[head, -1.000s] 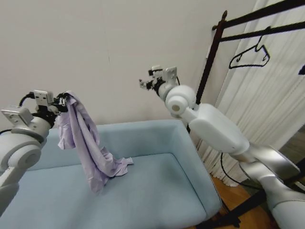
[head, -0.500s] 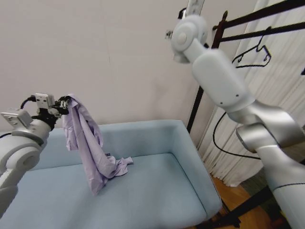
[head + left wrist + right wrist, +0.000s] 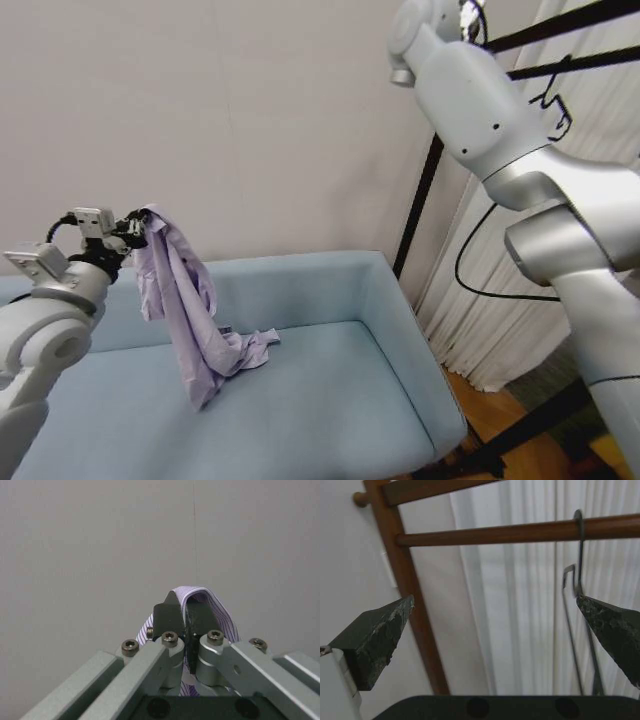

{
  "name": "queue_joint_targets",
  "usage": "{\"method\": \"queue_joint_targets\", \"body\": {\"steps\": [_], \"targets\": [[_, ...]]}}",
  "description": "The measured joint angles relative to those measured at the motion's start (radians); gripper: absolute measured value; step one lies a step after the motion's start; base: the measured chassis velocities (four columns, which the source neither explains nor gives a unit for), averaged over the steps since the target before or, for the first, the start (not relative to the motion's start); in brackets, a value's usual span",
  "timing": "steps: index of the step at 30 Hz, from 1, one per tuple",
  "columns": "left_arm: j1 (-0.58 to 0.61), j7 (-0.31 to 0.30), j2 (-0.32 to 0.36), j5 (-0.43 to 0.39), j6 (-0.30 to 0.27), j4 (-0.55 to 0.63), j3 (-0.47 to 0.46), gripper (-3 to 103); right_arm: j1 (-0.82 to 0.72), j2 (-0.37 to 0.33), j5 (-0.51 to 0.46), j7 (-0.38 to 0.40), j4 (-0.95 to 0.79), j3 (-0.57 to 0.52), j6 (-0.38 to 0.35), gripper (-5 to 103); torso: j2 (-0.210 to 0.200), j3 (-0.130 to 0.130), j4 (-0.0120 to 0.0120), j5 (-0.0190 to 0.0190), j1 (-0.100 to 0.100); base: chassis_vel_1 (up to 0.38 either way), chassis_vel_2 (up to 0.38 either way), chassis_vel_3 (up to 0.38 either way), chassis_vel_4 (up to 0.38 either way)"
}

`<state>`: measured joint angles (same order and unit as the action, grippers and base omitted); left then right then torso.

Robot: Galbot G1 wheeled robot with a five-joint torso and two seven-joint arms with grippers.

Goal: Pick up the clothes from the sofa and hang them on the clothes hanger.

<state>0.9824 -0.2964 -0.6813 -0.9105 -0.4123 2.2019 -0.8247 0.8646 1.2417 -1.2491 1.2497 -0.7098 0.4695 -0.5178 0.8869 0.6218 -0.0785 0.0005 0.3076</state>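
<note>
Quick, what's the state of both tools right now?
Left tool: shut on the purple shirt, over the sofa.
Right tool: open, empty, up by the wire hanger.

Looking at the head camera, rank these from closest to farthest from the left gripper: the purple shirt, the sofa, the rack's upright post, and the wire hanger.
1. purple shirt: held in the fingers of the left gripper, hanging down.
2. sofa: directly below and behind it.
3. rack's upright post: past the sofa's right end.
4. wire hanger: farther right, up on the rail.
</note>
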Motion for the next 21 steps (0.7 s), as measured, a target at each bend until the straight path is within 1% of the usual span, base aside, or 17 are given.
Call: {"method": "queue_joint_targets", "body": {"steps": [2, 3, 8, 10, 13, 18, 21], "targets": [[0.000, 0.001, -0.008, 0.005, 0.000, 0.000, 0.003, 1, -0.003, -0.028, 0.045, -0.039, 0.012, 0.017, 0.001, 100, 0.000, 0.000, 0.0002, 0.0004, 0.000, 0.000, 0.000, 0.000, 0.000], [0.000, 0.001, -0.015, 0.010, 0.000, 0.001, 0.005, 1, -0.001, -0.038, 0.051, -0.053, 0.023, 0.020, 0.001, 100, 0.000, 0.000, 0.0002, 0.0002, 0.000, 0.000, 0.000, 0.000, 0.000], [0.008, 0.011, -0.044, 0.036, 0.001, 0.002, 0.011, 1, 0.017, -0.048, 0.045, -0.077, 0.080, 0.015, 0.000, 100, 0.000, 0.000, 0.0008, -0.0003, 0.000, 0.000, 0.000, 0.000, 0.000], [0.010, 0.014, -0.052, 0.042, 0.001, 0.001, 0.013, 1, 0.024, -0.045, 0.033, -0.076, 0.099, 0.007, 0.000, 100, 0.000, 0.000, 0.0009, -0.0003, 0.000, 0.000, 0.000, 0.000, 0.000], [0.010, 0.017, -0.066, 0.052, 0.002, 0.001, 0.020, 1, 0.051, -0.028, -0.017, -0.052, 0.153, -0.030, -0.001, 100, 0.000, 0.000, 0.0006, -0.0005, 0.000, 0.000, 0.000, 0.000, 0.000], [0.003, 0.019, -0.075, 0.059, 0.003, 0.000, 0.031, 1, 0.078, -0.017, -0.074, -0.030, 0.202, -0.035, -0.003, 100, 0.000, 0.000, 0.0006, -0.0006, 0.000, 0.000, 0.000, 0.000, 0.000], [0.001, 0.020, -0.080, 0.062, 0.003, 0.002, 0.036, 1, 0.080, -0.013, -0.081, -0.023, 0.227, -0.028, -0.003, 101, 0.000, 0.000, 0.0006, -0.0005, 0.000, 0.000, 0.000, 0.000, 0.000]]}}
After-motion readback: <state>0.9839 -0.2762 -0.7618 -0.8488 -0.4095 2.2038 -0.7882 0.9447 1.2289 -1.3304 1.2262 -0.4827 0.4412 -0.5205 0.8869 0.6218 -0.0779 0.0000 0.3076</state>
